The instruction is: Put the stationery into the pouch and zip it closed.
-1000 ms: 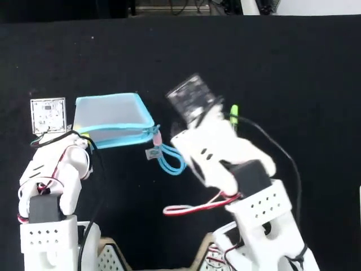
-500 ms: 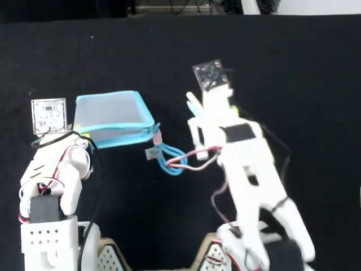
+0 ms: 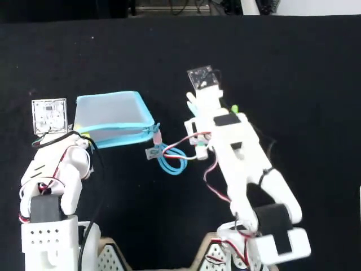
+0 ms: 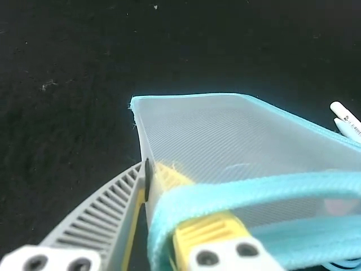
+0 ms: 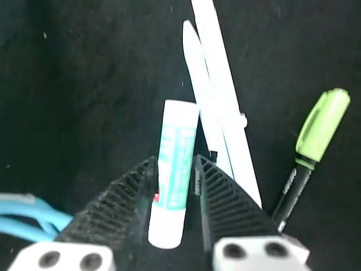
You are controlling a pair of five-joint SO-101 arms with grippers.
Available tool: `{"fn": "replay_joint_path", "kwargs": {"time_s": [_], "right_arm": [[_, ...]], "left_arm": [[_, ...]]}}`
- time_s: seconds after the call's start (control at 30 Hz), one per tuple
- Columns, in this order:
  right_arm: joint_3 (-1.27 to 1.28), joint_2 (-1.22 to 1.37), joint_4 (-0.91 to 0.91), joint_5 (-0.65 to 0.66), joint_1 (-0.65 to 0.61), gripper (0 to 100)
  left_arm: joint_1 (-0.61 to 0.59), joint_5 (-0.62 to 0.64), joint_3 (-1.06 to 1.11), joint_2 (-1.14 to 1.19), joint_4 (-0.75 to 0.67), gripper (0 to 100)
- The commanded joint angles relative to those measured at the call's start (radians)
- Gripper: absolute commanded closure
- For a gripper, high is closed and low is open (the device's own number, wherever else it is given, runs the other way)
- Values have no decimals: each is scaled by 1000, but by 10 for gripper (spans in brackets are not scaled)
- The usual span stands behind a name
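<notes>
We start with the black table (image 3: 293, 68), where the task looks barely begun: by our reading nothing has gone into the pouch yet, so every item has to be loaded and the zip then drawn shut. The pouch (image 3: 110, 116) sits on the left side, its near end raised and its mouth facing the near edge. It is a pale, see-through mesh body edged in light blue, and we can make out nothing through its wall. The left gripper (image 4: 152, 180) is clamped on the blue rim at the pouch's near left corner, which seems to us to hold the mouth up. A blue cord loop (image 3: 172, 161) trails from the pouch's near right corner, by the zip pull. The stationery lies right of centre, well apart from the pouch. There are two white pens (image 5: 217, 101) lying side by side and touching, and a green highlighter (image 5: 321, 127) just to one side of them. The smallest item is a white glue stick (image 5: 177, 147) with teal print, touching the nearer pen. The right gripper (image 5: 174, 162) has come down over that stick, its jaws still part open on either side, so we judge this first pick to be under way.
</notes>
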Motion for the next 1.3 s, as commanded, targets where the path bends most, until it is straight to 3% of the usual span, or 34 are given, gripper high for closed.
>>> {"fn": "replay_joint_path", "kwargs": {"time_s": [0.0, 0.6, 0.97, 1.13, 1.27], "right_arm": [[-111, 41, -21, -8, 17, 899], [-242, 260, -18, -6, 11, 900], [-311, 326, 140, -5, -26, 903], [-320, 303, 190, -5, 6, 992], [-315, 217, 296, -3, 44, 978]], "left_arm": [[-7, 8, -13, -12, -21, 970], [-7, 6, -13, -12, -21, 970], [-7, 5, -13, -12, -20, 970], [-7, 3, -13, -12, -20, 970], [-7, 3, -13, -12, -20, 970]]}}
